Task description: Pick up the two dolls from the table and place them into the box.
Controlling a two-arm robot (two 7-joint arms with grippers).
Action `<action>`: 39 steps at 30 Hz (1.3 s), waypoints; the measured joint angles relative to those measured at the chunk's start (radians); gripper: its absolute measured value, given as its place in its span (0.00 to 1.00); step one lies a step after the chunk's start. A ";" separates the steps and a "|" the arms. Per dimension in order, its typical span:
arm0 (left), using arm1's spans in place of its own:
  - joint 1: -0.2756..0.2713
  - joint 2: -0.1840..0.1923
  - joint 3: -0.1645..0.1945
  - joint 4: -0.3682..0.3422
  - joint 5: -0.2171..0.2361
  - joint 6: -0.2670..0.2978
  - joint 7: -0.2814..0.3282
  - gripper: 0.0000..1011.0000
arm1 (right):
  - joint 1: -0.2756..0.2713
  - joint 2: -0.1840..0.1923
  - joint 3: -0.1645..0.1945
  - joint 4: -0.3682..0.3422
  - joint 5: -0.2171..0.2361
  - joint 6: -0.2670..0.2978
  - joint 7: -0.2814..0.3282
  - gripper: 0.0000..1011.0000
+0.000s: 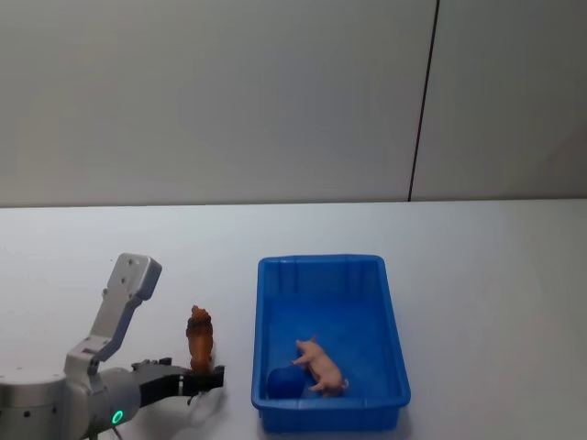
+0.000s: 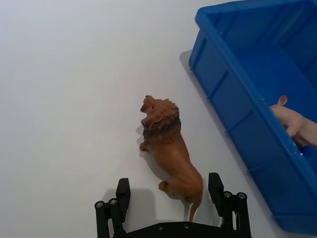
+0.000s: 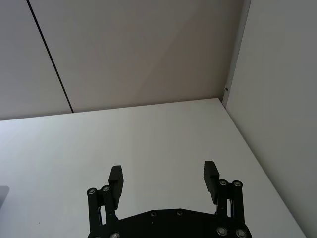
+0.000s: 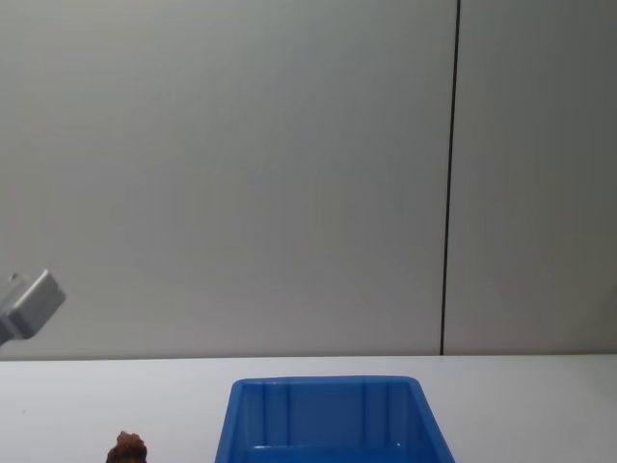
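White table (image 1: 495,275), grey panelled wall (image 1: 229,92)

Even, soft light falls from above on my tabletop (image 1: 477,275), bright without glare. My left gripper (image 2: 169,198) throws a faint grey shadow beneath its fingers, and the lion doll (image 2: 168,148) a thin one beside itself. The blue box (image 1: 330,339) darkens toward its near inner corner. Everything looks sharp.
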State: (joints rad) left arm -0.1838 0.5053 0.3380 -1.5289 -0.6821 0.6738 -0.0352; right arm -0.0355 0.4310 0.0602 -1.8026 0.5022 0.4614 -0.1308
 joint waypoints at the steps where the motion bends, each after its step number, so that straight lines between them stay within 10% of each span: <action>1: -0.001 0.000 -0.001 0.002 0.001 0.002 0.002 0.99 | 0.000 0.000 0.000 0.000 0.000 0.000 0.000 0.99; 23: -0.008 0.004 -0.009 0.029 0.012 0.021 0.026 0.43 | -0.001 0.001 0.001 0.000 0.001 -0.001 -0.002 0.99; 39: -0.001 0.007 -0.009 0.025 0.018 0.000 0.032 0.26 | -0.001 0.001 0.001 0.000 0.001 -0.001 -0.002 0.99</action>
State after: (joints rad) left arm -0.1844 0.5125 0.3292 -1.5039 -0.6640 0.6737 -0.0033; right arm -0.0368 0.4315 0.0615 -1.8024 0.5028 0.4606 -0.1325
